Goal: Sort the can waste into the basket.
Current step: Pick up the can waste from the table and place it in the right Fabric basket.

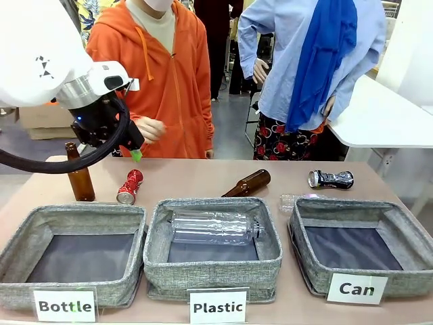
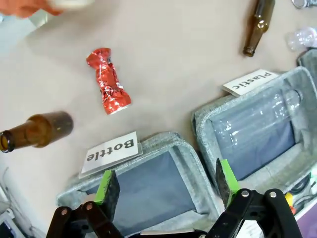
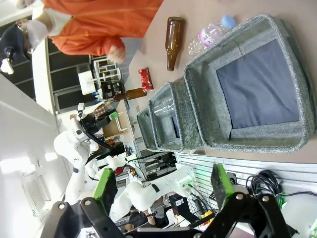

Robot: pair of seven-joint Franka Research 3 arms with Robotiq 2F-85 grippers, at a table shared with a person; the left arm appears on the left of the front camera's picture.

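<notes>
Robotics laboratory, test bench. A white robot arm (image 1: 34, 47) stands over a beige table (image 1: 203, 177). Beneath the left gripper (image 2: 167, 182), grey fabric bins (image 2: 171, 141) carry printed cards: "Bottle" (image 2: 111, 151), "Plastic" (image 2: 250, 82). Beyond the right gripper (image 3: 163, 182), loose cables (image 3: 267, 181) trail beside the bench.

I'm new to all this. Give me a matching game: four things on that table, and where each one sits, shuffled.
1 red can
2 black-and-silver can
3 large clear bottle
4 brown bottle beside the red can

A inside the "Plastic" bin
B lying on the table beyond the "Can" basket
C standing upright at the left end
D lying crushed beyond the "Bottle" bin

Pairs: 1-D, 2-B, 3-A, 4-C.
</notes>
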